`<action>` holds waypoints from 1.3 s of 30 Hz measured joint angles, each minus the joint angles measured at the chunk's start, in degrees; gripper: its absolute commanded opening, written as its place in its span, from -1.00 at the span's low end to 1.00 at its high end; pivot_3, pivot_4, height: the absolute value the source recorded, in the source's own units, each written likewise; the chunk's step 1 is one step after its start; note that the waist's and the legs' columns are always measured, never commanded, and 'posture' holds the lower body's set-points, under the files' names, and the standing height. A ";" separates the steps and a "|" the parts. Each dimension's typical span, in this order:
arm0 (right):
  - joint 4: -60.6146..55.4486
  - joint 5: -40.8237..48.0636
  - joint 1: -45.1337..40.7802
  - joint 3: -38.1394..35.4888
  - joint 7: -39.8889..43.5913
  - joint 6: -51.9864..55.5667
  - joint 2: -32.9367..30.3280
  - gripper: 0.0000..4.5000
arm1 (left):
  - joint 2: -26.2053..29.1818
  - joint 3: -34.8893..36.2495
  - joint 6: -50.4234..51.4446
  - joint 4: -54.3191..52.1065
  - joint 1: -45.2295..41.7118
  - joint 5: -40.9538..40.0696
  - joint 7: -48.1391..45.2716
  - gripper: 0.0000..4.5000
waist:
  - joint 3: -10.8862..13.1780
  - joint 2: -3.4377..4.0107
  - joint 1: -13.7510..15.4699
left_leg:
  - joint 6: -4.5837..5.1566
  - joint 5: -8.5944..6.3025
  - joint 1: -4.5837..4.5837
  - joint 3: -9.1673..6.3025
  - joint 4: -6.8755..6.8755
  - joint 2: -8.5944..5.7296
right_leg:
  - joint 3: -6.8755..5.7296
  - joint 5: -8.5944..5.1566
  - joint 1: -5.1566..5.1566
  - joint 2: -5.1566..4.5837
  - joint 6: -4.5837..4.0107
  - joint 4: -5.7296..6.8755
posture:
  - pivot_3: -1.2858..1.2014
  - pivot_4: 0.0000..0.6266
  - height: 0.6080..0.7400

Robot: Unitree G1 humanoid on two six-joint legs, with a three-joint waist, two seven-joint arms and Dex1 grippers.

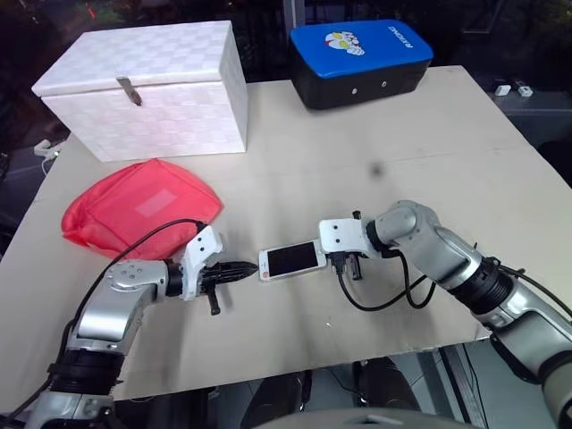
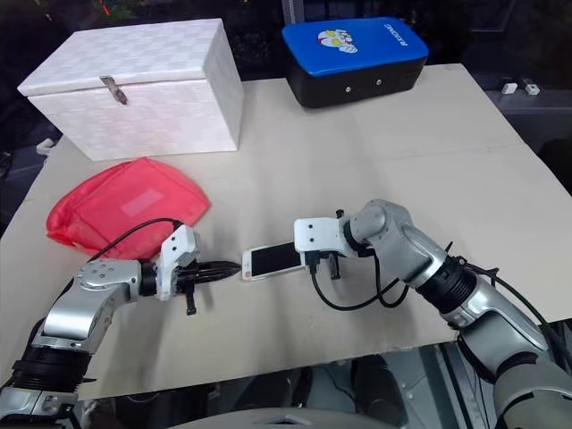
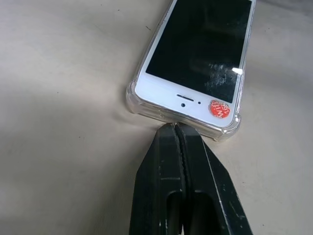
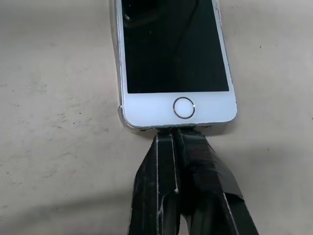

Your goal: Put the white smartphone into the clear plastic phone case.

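Note:
The white smartphone lies flat, screen up, on the beige table between my two grippers. The clear plastic phone case wraps the phone's speaker end, its shiny rim showing around both corners there. My left gripper is shut, its black tips touching the case's end wall. At the home-button end of the phone, the clear rim shows along one corner. My right gripper is shut too, with its tips against that end. Neither gripper holds anything.
A white woven box stands at the back left and a blue-topped black case at the back middle. A red pouch lies just behind my left arm. The table's front edge runs well in front of the phone.

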 measured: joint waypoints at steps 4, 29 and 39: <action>0.51 -0.39 1.28 -1.75 -0.40 -2.31 0.13 -1.00 | -0.02 0.57 -0.31 0.26 0.10 0.01 0.05 -0.99 | 0.00 0.00 -0.13 | -0.01 0.01 0.01 -0.01 0.01 0.03 | -0.02 0.01 -0.01 0.02 -0.01 0.04 | 0.03 -0.52 1.00; -6.81 14.13 9.11 -16.06 -10.15 12.24 6.50 -1.00 | -3.63 -4.78 6.60 -4.71 -4.94 -4.37 3.25 -0.99 | 0.08 -0.06 -0.28 | -0.03 0.03 -1.06 -0.05 0.24 0.02 | 0.13 0.04 -0.87 -0.01 -0.03 0.02 | 0.03 -0.52 1.00; 0.61 11.07 1.48 -5.03 -4.79 9.90 3.19 -1.00 | -3.65 -4.90 6.90 -5.47 -3.40 -3.30 7.72 -0.99 | -0.36 0.12 -0.04 | 0.00 0.01 -0.07 -0.03 0.05 0.01 | 0.12 0.02 0.03 -0.02 -0.02 -0.10 | 0.03 -0.52 1.00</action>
